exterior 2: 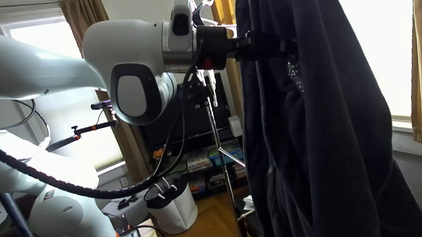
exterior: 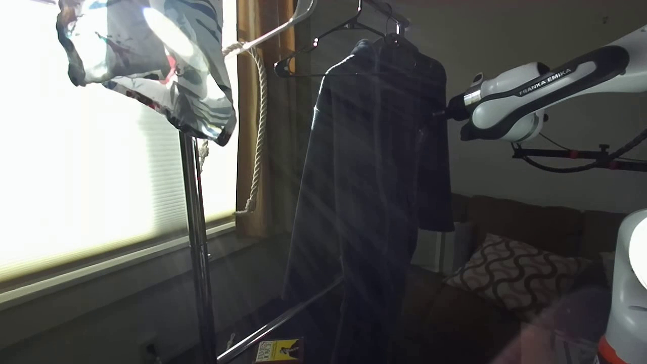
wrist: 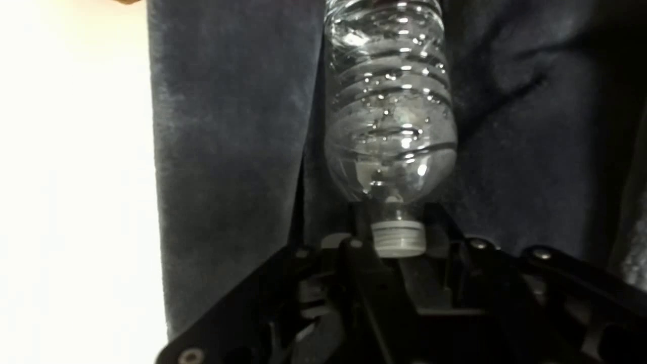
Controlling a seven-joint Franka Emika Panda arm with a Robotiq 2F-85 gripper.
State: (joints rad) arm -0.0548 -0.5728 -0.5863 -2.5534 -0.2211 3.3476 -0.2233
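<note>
In the wrist view a clear plastic bottle [wrist: 391, 111] with a white cap [wrist: 399, 238] points cap-first toward my gripper [wrist: 398, 222]. The black fingers are shut on its neck and cap. Beads of liquid show inside the bottle, whose far end runs out of the frame. Behind it hangs a dark robe [wrist: 227, 131], which also appears in both exterior views, as the robe [exterior: 369, 162] and the robe [exterior 2: 334, 130]. The gripper [exterior 2: 287, 46] reaches into the robe's folds, where a shiny bit of the bottle [exterior 2: 296, 76] shows; cloth hides the remainder.
The robe hangs from a metal rack with an upright pole [exterior: 197, 242] and a black hanger [exterior: 349, 24]. A patterned cloth [exterior: 151, 65] hangs by the bright window [exterior: 91, 192]. A white hamper [exterior 2: 175, 211] stands on the floor. A patterned pillow [exterior: 505, 268] lies on the couch.
</note>
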